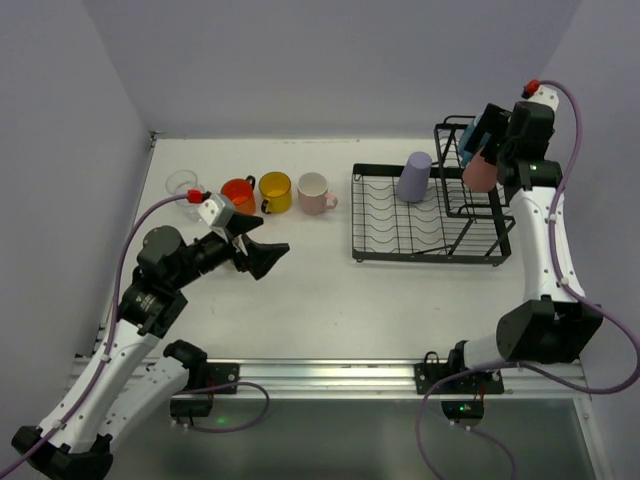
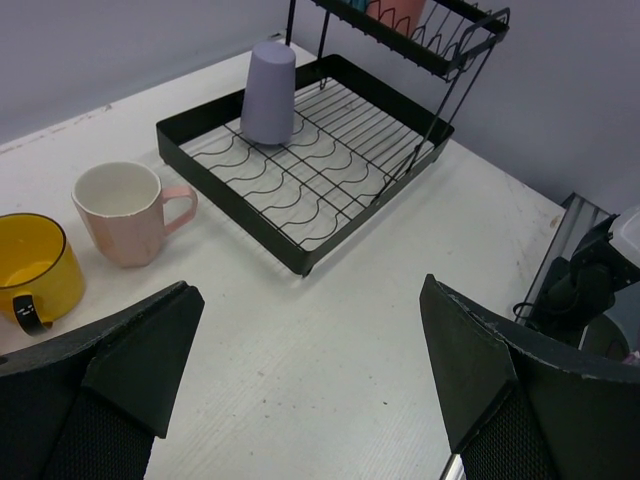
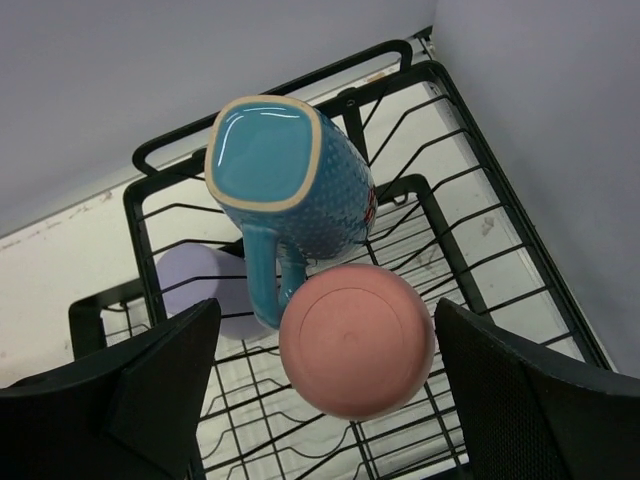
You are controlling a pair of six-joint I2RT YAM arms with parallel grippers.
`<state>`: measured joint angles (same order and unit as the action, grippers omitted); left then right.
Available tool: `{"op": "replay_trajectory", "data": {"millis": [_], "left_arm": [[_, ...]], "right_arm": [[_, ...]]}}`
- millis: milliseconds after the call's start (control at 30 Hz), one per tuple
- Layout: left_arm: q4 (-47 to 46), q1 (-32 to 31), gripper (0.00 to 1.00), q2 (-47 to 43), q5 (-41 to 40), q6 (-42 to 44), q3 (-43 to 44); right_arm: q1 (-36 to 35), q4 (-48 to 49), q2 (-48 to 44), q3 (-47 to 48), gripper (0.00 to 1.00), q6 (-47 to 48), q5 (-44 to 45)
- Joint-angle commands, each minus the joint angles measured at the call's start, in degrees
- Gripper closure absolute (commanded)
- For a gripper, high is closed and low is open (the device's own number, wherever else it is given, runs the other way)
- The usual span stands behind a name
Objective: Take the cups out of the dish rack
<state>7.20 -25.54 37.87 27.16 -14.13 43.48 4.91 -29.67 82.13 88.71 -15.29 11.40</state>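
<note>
The black wire dish rack [image 1: 400, 235] stands right of centre. A lavender tumbler [image 1: 414, 176] stands upside down on its flat tray. My right gripper [image 1: 488, 150] is open above the raised basket, its jaws either side of an upside-down salmon-pink tumbler [image 3: 357, 340] without touching it. An upside-down blue mug [image 3: 285, 180] sits beside the tumbler. The clear glass [image 1: 183, 183], orange mug [image 1: 238, 193], yellow mug [image 1: 275, 190] and pale pink mug [image 1: 315, 192] stand in a row on the table to the left. My left gripper [image 1: 262, 255] is open and empty, just in front of that row.
Pale walls close the table at the back and on both sides. A metal rail [image 1: 330, 375] with the arm bases runs along the near edge. The right arm's base [image 2: 580, 290] shows past the rack in the left wrist view.
</note>
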Motion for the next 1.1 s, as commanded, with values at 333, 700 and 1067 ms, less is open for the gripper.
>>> {"op": "replay_trajectory", "data": {"millis": [333, 700, 1067], "left_arm": [[-0.35, -0.39, 0.0, 0.63, -1.23, 1.12, 0.46], [-1.93, -0.39, 0.0, 3.26, -0.09, -1.42, 1.51], [-16.32, -0.39, 0.0, 10.46, 9.83, -16.07, 2.92]], "right_arm": [[0.19, -0.04, 4.27, -0.55, 0.24, 1.05, 3.63], [0.1, 6.55, -11.27, -9.42, 0.7, -2.46, 2.42], [-4.46, 25.43, -30.53, -26.71, 0.73, -19.74, -31.23]]}}
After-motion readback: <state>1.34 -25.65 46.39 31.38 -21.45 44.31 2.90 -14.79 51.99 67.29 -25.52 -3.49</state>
